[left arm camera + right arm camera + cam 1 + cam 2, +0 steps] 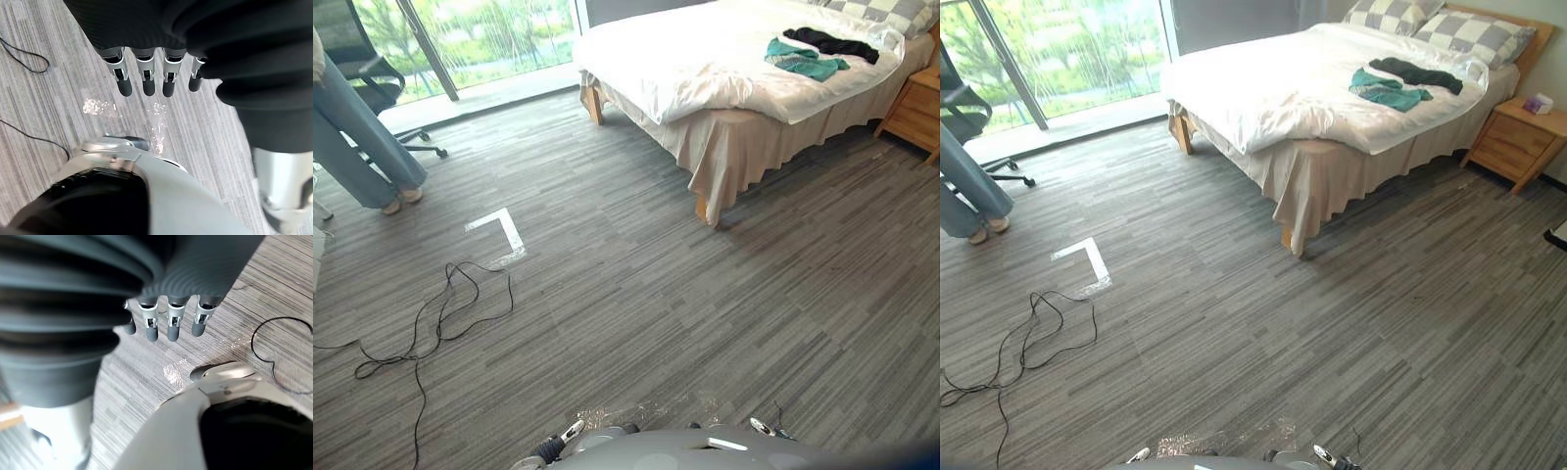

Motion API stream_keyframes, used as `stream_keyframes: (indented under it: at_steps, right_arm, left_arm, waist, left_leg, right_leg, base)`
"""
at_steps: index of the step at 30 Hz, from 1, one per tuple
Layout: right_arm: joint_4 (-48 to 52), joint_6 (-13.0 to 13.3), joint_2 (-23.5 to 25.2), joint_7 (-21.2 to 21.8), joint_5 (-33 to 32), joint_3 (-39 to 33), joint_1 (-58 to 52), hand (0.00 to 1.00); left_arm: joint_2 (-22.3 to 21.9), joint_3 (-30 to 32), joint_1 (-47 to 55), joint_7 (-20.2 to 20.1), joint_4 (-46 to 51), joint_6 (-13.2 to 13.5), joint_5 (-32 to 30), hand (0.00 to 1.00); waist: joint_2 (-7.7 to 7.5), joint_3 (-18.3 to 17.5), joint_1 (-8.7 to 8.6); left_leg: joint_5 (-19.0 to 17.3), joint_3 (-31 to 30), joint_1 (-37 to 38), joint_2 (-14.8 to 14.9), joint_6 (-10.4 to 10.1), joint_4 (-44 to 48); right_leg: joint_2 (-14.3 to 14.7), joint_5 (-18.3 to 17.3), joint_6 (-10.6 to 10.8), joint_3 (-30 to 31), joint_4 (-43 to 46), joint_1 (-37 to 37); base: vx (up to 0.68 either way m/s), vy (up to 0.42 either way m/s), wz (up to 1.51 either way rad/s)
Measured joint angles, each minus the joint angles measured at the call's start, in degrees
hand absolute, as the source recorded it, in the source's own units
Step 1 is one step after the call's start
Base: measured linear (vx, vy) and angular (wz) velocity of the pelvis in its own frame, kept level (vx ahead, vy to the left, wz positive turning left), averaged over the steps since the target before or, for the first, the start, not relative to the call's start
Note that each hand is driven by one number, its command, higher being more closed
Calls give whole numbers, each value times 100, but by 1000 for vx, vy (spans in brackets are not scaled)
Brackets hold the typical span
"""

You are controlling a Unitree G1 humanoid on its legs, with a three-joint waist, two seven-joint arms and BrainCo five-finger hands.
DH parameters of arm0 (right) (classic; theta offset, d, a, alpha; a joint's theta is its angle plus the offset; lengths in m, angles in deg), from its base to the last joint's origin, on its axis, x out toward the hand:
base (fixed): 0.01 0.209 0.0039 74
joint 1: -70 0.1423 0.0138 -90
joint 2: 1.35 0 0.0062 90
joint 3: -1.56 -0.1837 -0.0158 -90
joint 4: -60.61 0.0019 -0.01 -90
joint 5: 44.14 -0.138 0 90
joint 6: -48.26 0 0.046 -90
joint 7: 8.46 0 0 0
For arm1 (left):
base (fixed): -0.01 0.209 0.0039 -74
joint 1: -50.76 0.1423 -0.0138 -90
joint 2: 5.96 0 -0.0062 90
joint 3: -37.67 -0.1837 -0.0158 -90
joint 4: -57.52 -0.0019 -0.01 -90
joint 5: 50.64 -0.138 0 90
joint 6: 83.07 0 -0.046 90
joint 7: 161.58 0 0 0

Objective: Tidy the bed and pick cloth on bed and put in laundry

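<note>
**Standing off from bed, both hands empty, cloths not yet reached**

Near: left hand (146,78) and right hand (171,325) hang at the robot's sides over grey plank floor. Fingers of both are straight and released, holding nothing.

Mid: white tape corner (1087,259) on the floor, left of the path. Person (357,127) stands beyond it, beside a chair (372,69).

Far: bed (1263,93), white cover rumpled at its near foot corner. Teal cloth (1386,90) lies near the head end, toward the edge on the nightstand (1513,137) side. Black cloth (1420,73) touches it on the pillow (1430,24) side.

Judgement: approach step; nothing of the task is done.

Risks:
- The bed skirt hangs low at the foot corner, so cutting that corner close could catch a foot.
- The cloths overlap, so one grasp may lift only one, or drag the other off the edge.
- The cloths rest on loose cover, so a deep pinch could take cover too and undo the tidying.
- The nightstand narrows that side, so an arm swing could knock it.
</note>
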Motion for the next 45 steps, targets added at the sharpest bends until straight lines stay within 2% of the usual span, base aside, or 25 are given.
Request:
stream_keyframes:
  at_steps: [6,7,8,17,28,30,31,33,34,35,36,37,38,39,41,42,43,45]
  right_arm:
    - [-37,-43,35,67,3,-128,9,0]
    - [-36,-46,49,81,3,-165,15,0]
    - [-36,-49,62,99,3,-211,37,0]
    - [-34,-74,83,110,-3,-268,124,0]
    - [-36,-64,86,87,-114,-266,98,0]
    - [-32,-24,87,32,-138,-268,122,0]
    - [-22,-6,107,-40,-275,-269,197,0]
    - [13,15,138,-153,-553,-304,230,0]
    - [46,18,186,-240,-757,-380,294,0]
    - [80,1,208,-306,-864,-459,349,0]
    - [87,-27,236,-345,-879,-511,366,0]
    - [72,-72,303,-393,-899,-624,381,0]
    - [21,-164,371,-441,-907,-748,370,0]
    - [-10,-204,369,-456,-903,-776,353,0]
    - [-31,-354,345,-457,-913,-933,257,0]
    - [-22,-389,335,-457,-920,-974,235,0]
    - [14,-444,334,-457,-979,-1032,221,0]
    - [14,-499,348,-446,-1027,-1142,132,0]
  left_arm:
    - [3,45,-117,-137,-150,-10,-75,0]
    - [3,76,-147,-190,-165,-50,-189,0]
    - [5,95,-182,-231,-175,-101,-256,0]
    - [25,92,-304,-217,-192,-483,-465,0]
    - [25,82,-284,-226,-201,-493,-512,0]
    - [26,72,-295,-232,-201,-486,-514,0]
    - [31,63,-318,-253,-200,-488,-512,0]
    - [84,-45,-401,-312,-200,-486,-512,0]
    - [102,-45,-472,-308,-202,-475,-502,0]
    - [138,-39,-491,-310,-204,-465,-464,0]
    - [164,-38,-497,-309,-208,-466,-454,0]
    - [216,-38,-544,-312,-216,-473,-454,0]
    - [244,-37,-550,-314,-223,-479,-465,0]
    - [246,-39,-564,-314,-226,-481,-468,0]
    - [211,-98,-673,-325,-261,-487,-467,0]
    - [204,-142,-722,-333,-299,-484,-467,0]
    - [178,-207,-837,-352,-413,-487,-467,0]
    - [175,-191,-871,-388,-439,-481,-463,0]
  waist:
    - [-20,23,-4]
    - [-65,53,-2]
    - [-33,93,-1]
    - [-82,219,-18]
    - [-85,223,-41]
    - [-79,226,-62]
    - [-78,290,-74]
    - [-118,470,-114]
    - [-103,584,-113]
    - [-154,705,-124]
    - [-200,784,-138]
    - [-220,923,-154]
    - [-265,940,-176]
    - [-260,947,-181]
    - [-111,1006,-262]
    - [-66,1039,-283]
    - [39,1118,-313]
    - [57,1188,-312]
  left_leg:
    - [101,-4,398,-22,-17,-359]
    - [99,-1,418,-25,-26,-377]
    - [96,7,488,-27,-39,-400]
    - [56,95,592,-23,-98,-415]
    - [28,242,543,-10,-89,-434]
    - [-17,322,483,7,-72,-431]
    - [-38,399,473,18,-59,-405]
    - [-70,519,500,5,-7,-331]
    - [-157,681,513,19,26,-186]
    - [-247,884,554,42,40,-52]
    - [-294,962,610,43,67,9]
    - [-408,1073,731,37,83,116]
    - [-582,1157,789,82,31,299]
    - [-712,1185,779,144,-15,428]
    - [-1086,1222,700,579,-170,870]
    - [-1139,1222,693,697,-254,918]
    - [-1219,1223,701,953,-380,972]
    - [-1267,1243,804,1176,-543,967]
  right_leg:
    - [12,43,89,-108,-340,390]
    - [12,43,104,-119,-362,386]
    - [12,35,117,-119,-373,446]
    - [13,23,145,-100,-451,568]
    - [44,64,121,39,-565,534]
    - [56,-41,111,115,-318,322]
    - [56,-222,130,189,98,69]
    - [-19,-538,359,188,916,-307]
    - [-84,-623,494,102,1588,-590]
    - [-180,-706,606,-76,2203,-867]
    - [-238,-740,634,-193,2465,-941]
    - [-444,-908,581,-560,2860,-1071]
    - [-626,-1010,533,-777,3004,-1102]
    - [-653,-1030,519,-787,2980,-1131]
    - [-595,-1016,467,-834,2470,-1283]
    - [-582,-968,465,-865,2319,-1358]
    - [-589,-667,468,-904,1933,-1569]
    - [-725,15,659,-860,1194,-1916]
  base:
    - [66,3,4]
    - [39,-2,1]
    - [0,0,0]
    - [-21,-15,-4]
    - [-16,-18,-7]
    - [-5,-18,-22]
    - [33,-2,-32]
    - [11,5,-37]
    - [-28,18,-64]
    - [-25,25,-72]
    - [-35,21,-72]
    - [-12,28,-62]
    - [0,19,-60]
    - [36,-19,-50]
    - [141,-139,-27]
    - [248,-224,-10]
    - [212,-187,-10]
    - [284,-241,-19]
